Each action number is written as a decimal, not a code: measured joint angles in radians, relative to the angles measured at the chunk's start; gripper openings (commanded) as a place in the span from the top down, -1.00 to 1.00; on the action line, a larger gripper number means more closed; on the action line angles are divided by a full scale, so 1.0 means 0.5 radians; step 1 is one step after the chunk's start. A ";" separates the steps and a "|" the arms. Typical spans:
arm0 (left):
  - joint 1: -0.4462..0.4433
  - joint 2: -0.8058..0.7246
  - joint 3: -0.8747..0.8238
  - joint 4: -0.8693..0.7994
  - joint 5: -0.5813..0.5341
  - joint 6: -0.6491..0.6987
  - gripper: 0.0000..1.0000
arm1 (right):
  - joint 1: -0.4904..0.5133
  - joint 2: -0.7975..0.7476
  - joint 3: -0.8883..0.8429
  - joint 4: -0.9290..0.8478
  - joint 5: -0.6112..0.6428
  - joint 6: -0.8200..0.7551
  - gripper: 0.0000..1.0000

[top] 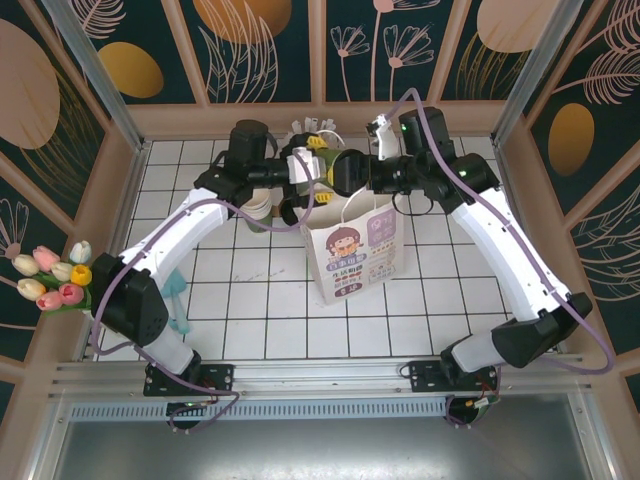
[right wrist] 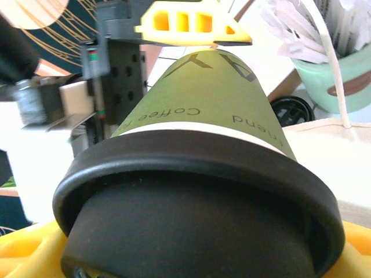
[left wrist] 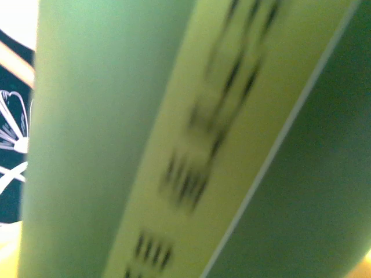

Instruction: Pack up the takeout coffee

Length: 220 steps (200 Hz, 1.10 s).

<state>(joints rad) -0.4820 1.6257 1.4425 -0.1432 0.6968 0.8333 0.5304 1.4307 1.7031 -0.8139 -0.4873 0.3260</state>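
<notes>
Packing is unfinished: the takeout coffee (top: 348, 168) hangs sideways over the open paper bag (top: 356, 252) on the desk (top: 250, 300), the left gripper (top: 320, 168) with its jaws open around its base, the right gripper (top: 373, 172) with its jaws flanking the lid (right wrist: 197, 174), grip impossible to tell.

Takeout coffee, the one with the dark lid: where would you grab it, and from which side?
Grip the takeout coffee on its green paper wall, just behind the dark lid, coming side-on with jaws across the round body. The lid's wider rim should stop slipping.
</notes>
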 measured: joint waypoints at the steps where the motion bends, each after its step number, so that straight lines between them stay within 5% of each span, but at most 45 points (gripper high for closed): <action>1: 0.003 0.000 -0.001 0.000 0.000 0.000 -0.93 | 0.001 -0.002 0.000 0.001 -0.002 0.000 -0.16; 54: 0.043 -0.002 -0.034 -0.027 0.048 -0.011 -0.59 | 0.011 -0.020 0.000 0.035 -0.038 -0.011 -0.17; 94: 0.047 -0.071 -0.142 0.044 0.207 -0.114 -0.79 | 0.013 -0.020 -0.021 0.063 -0.046 -0.012 -0.18; 152: 0.048 -0.144 -0.245 0.237 0.159 -0.228 -0.88 | 0.013 -0.020 -0.021 0.064 -0.073 -0.013 -0.18; 220: 0.058 -0.144 -0.247 0.303 0.139 -0.262 -0.61 | 0.005 -0.019 -0.050 0.051 -0.134 -0.014 -0.18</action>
<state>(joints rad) -0.4530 1.5536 1.3190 0.0082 0.7662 0.7025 0.5327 1.4212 1.6783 -0.7883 -0.5545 0.3191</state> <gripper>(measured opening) 0.842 0.804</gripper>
